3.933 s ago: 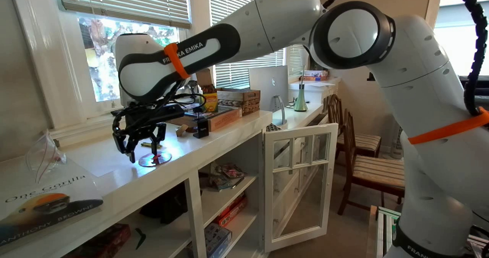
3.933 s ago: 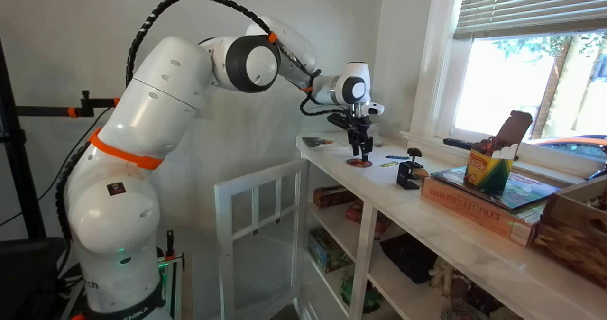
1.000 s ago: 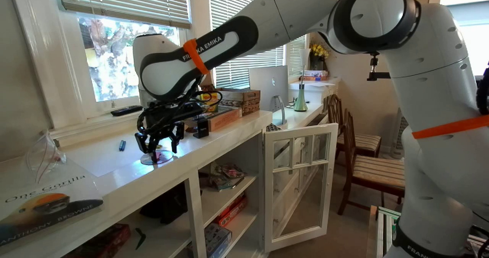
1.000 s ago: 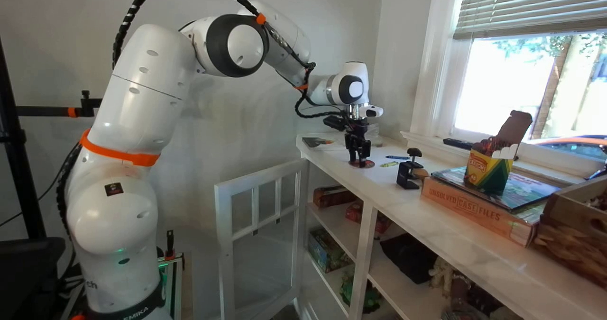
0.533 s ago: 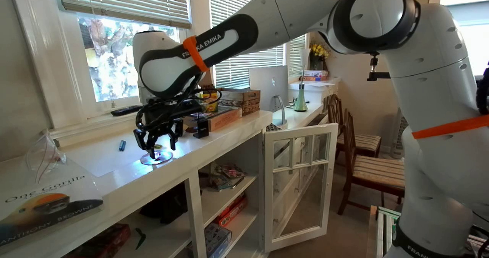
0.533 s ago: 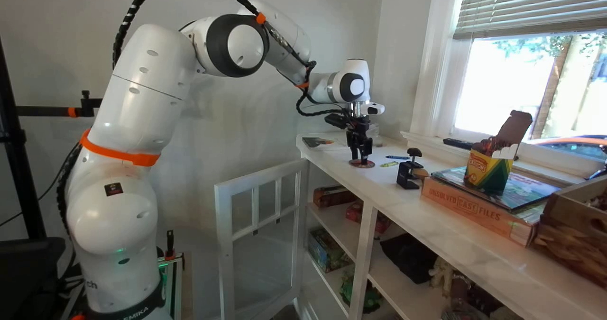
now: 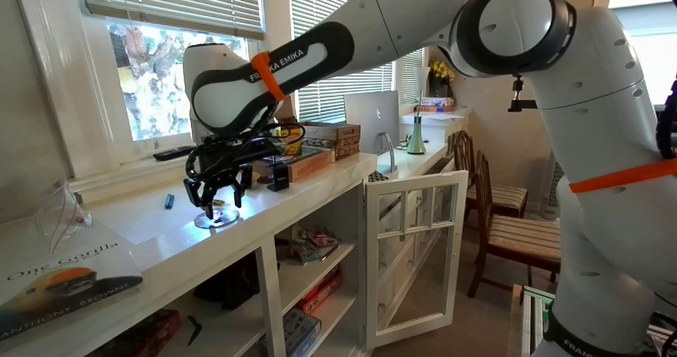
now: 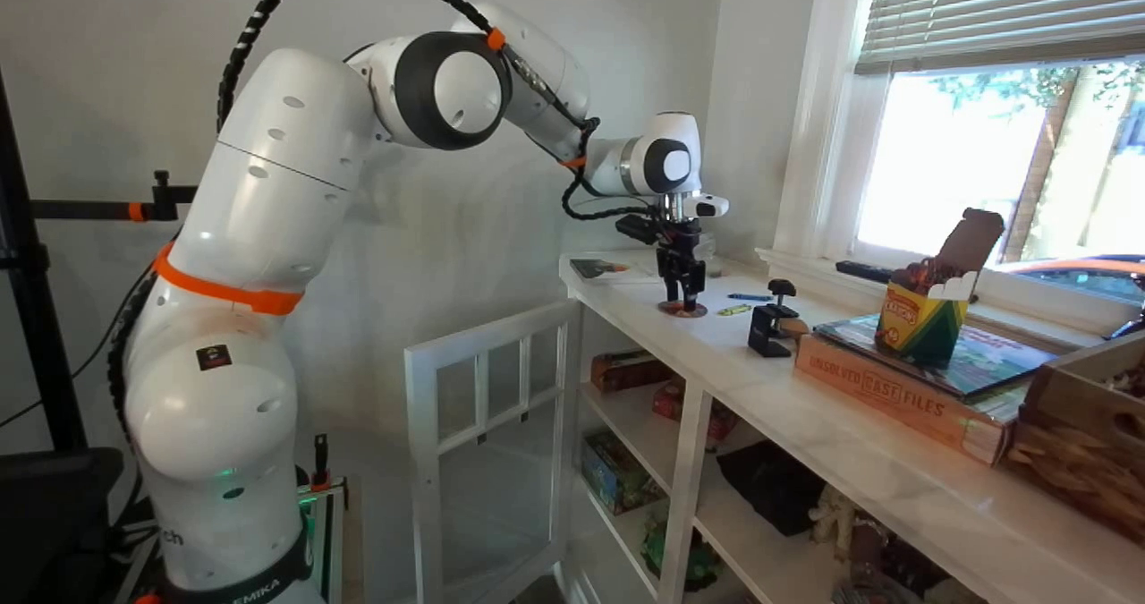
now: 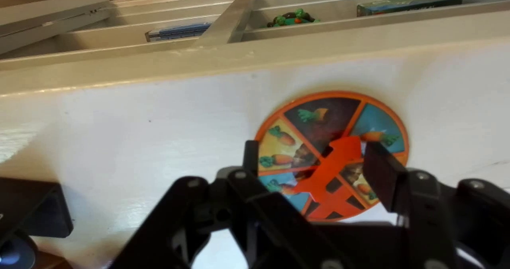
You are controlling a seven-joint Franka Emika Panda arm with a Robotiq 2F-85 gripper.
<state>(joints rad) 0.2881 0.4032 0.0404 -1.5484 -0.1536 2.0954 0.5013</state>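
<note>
Above the white cabinet [image 7: 317,195], the Franka Panda arm [image 7: 370,26] extended with a raised, bent elbow, its wrist pointing straight down. The Robotiq gripper [image 9: 312,155] stood with its fingers a fair way apart, low over a round game spinner [image 9: 318,131] with carrot pictures, which lay flat near the cabinet's front edge. In the wrist view the spinner's orange arrow [image 9: 328,171] showed between the fingertips, one end just beside the right-hand one; contact could not be told

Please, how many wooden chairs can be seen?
2, in an exterior view: the nearer chair, right of the open cabinet door, and the farther chair, partly behind the nearer. The arm may hide others.
</note>
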